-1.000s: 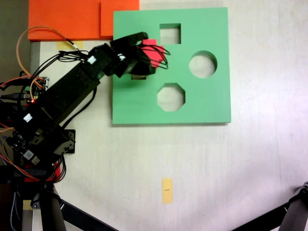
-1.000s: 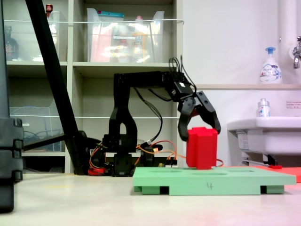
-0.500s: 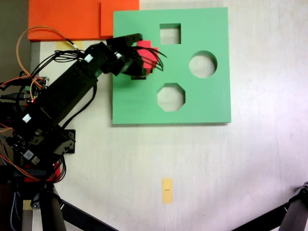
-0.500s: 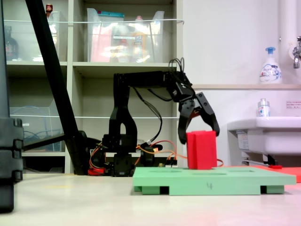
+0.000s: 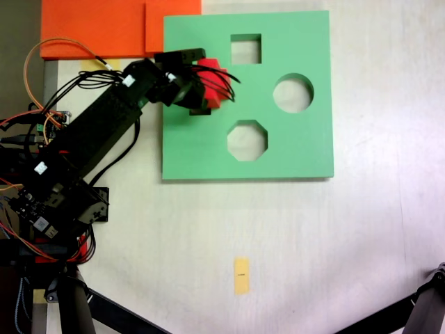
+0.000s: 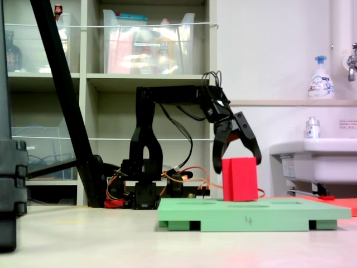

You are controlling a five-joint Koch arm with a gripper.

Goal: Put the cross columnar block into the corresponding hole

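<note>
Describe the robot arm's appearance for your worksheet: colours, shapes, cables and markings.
The arm is black throughout, built from boxy segments. Its gripper has two curved, claw-like black jaws. Thin black cables loop around the wrist, and orange and red wires trail near the base. Small white labels sit on the segments.

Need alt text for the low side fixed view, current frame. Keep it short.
A red cross columnar block stands upright on a flat green foam board, its lower part sunk into the board. The black arm's hand grips it, one finger on each side of the block's top. Shelves and a sink stand behind.
</note>
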